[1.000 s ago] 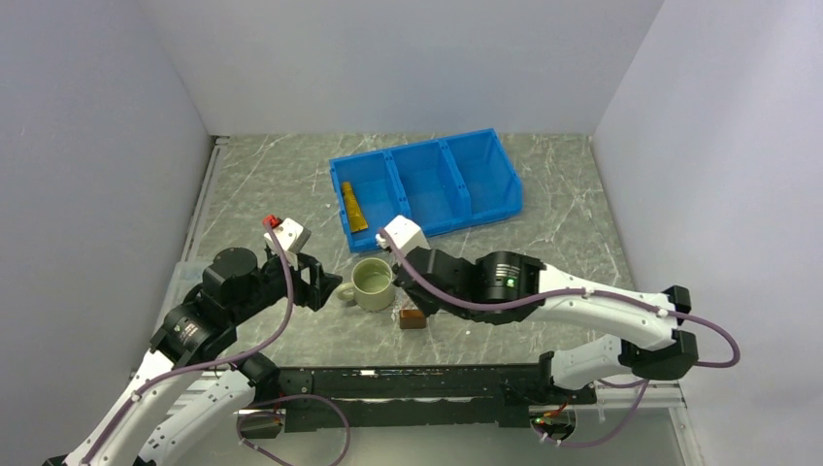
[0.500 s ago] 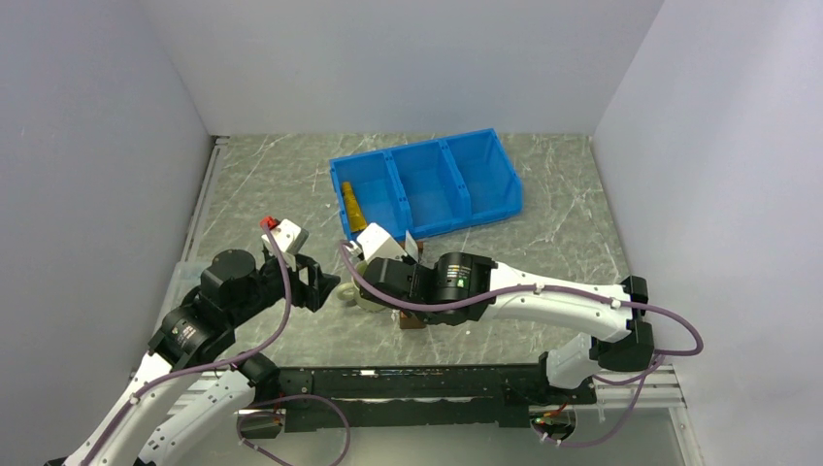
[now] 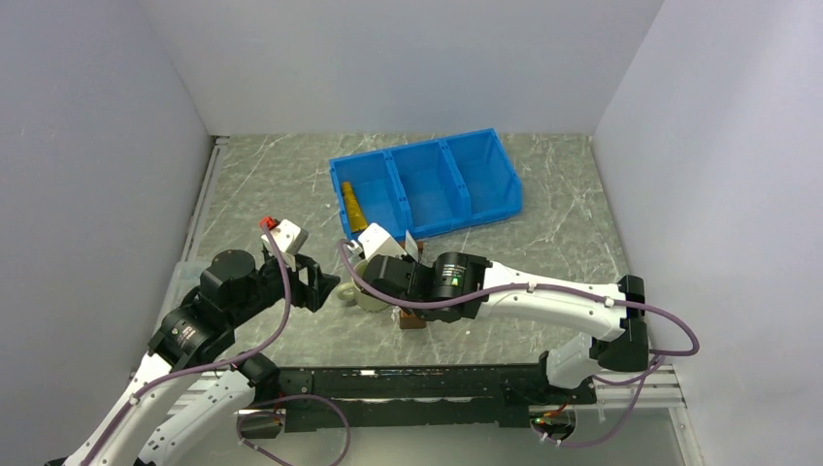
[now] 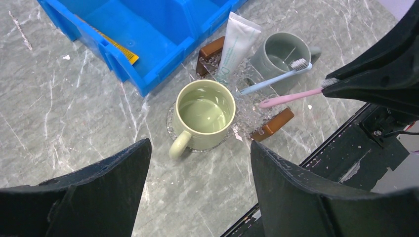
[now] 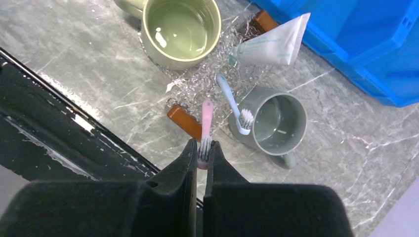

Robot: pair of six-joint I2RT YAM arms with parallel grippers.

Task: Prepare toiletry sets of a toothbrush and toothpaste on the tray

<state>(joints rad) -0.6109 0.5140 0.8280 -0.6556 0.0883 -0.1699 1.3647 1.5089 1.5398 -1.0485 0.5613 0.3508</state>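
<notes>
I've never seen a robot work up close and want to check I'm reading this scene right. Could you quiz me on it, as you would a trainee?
1. True or false: the right pincer is shut on the pink toothbrush.
2. Where does the yellow-orange tube lie? A. on the clear tray. B. in the blue bin. C. inside the green mug.
3. In a few words: what lies with its bristle end over the grey mug?

Key
1. True; it is gripped near the bristle end.
2. B, in the bin's left compartment.
3. The blue toothbrush.
</notes>
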